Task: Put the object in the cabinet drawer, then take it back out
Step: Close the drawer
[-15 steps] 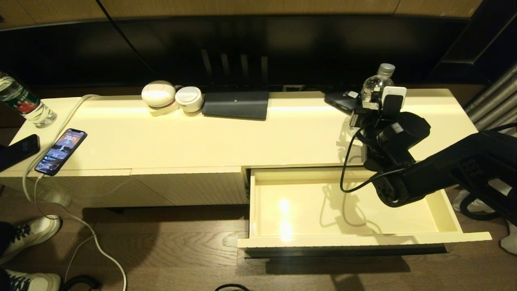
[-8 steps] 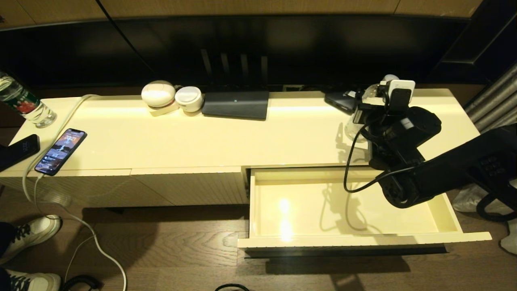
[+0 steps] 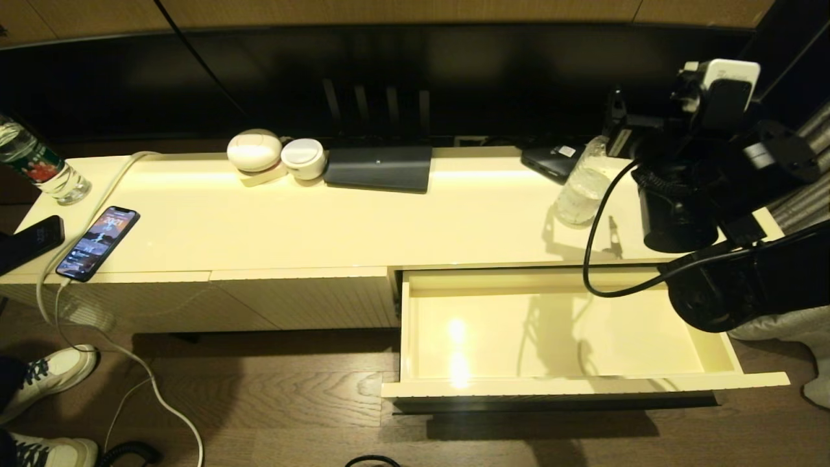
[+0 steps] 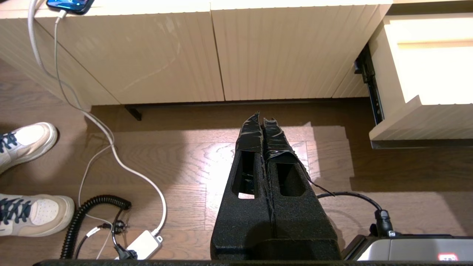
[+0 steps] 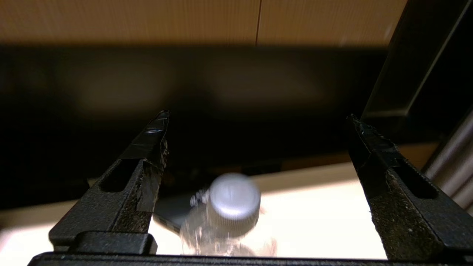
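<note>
Cream tabletop (image 3: 389, 220): long cabinet top is seen carrying a phone (image 3: 97, 242) on a cable, a labelled bottle (image 3: 35, 165) at the far left, two white round items and a dark flat box at the back.
Cabinet drawer (image 3: 557, 383): found pulled fully out below the right half of the top; glossy interior bare, only shadows and glare inside.
Right arm: raised well above the right rear of the top, where a second ago it was low over the drawer's back edge with the wrist against the bottle.
Change noted: right gripper (image 5: 258, 147) has been lifted up and back off the bottle within the last second; the bottle has been left behind on the top.
Meaning for task: judged to be the end of the take-out half, since the drawer is bare and the bottle is back on the surface; a failed grasp before putting in cannot be ruled out from this alone.
Left gripper (image 4: 263, 129): parked low over the floor in front of the ribbed panels; fingers pressed together, nothing held.
Right fingers (image 5: 147, 147): spread wide, nothing held or touched; cap seen between and below them.
Object (image 3: 581, 185): standing on the top just behind the drawer opening, slightly tilted, beside a small dark device.
</note>
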